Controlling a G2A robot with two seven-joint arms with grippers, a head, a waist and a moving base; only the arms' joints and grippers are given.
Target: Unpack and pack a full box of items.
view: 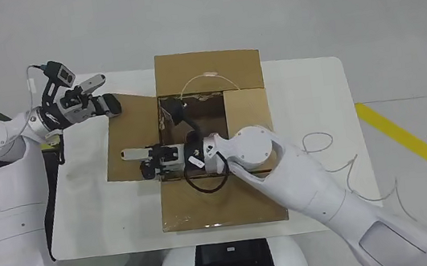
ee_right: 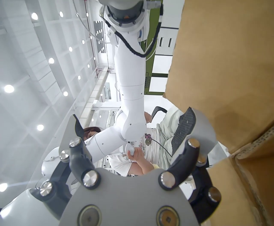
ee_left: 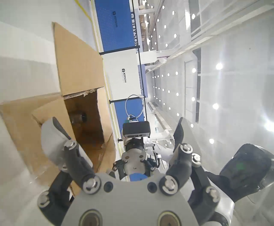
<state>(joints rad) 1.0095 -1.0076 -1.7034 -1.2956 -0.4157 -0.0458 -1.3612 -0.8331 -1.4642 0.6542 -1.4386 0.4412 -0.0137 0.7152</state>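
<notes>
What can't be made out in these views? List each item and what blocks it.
Top view: most of the cardboard box opening, covered by the right arm; the remainder lies in shadow.
Left wrist view: a dark round item inside the box, too shadowed to identify.
Top view: whether the right pincer touches the side flap beneath it; from above, contact cannot be judged.

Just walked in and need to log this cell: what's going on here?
A two-armed robot is working on an open cardboard box on the white table. Its right end effector hangs open by the box's side flap; the left end effector, open and empty, is beside the box. A dark item lies inside.
</notes>
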